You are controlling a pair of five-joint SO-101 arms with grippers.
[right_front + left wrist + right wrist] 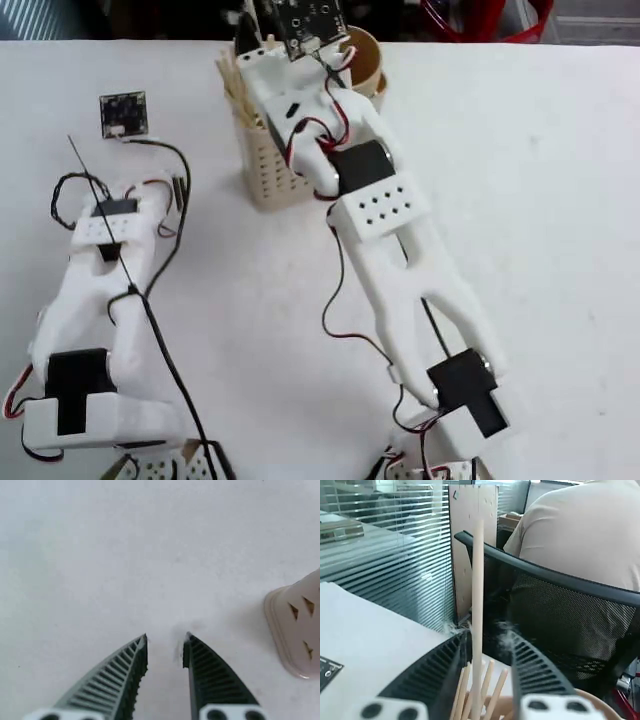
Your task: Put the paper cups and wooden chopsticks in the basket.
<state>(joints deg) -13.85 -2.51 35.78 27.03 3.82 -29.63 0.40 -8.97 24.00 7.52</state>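
Note:
The pale perforated basket (pixel 270 175) stands at the table's far middle, with several wooden chopsticks (pixel 233 80) upright in it. A brown paper cup (pixel 368 58) shows at its far right side, partly hidden by the right arm. My right gripper (pixel 487 635) hovers over the basket. Its fingers stand apart, and one long chopstick (pixel 478 595) stands upright between them, against one finger. More chopstick ends (pixel 489 690) and the cup rim (pixel 602 707) lie below it. My left gripper (pixel 165 642) points at bare table, slightly open and holding nothing, with the basket's foot (pixel 295 625) off to one side.
The left arm (pixel 100 260) sits folded at the table's left, black cables (pixel 165 330) trailing over it. A small circuit board (pixel 123 113) lies behind it. A black mesh chair (pixel 560 595) stands just past the far edge. White table surface (pixel 530 170) stretches to the right.

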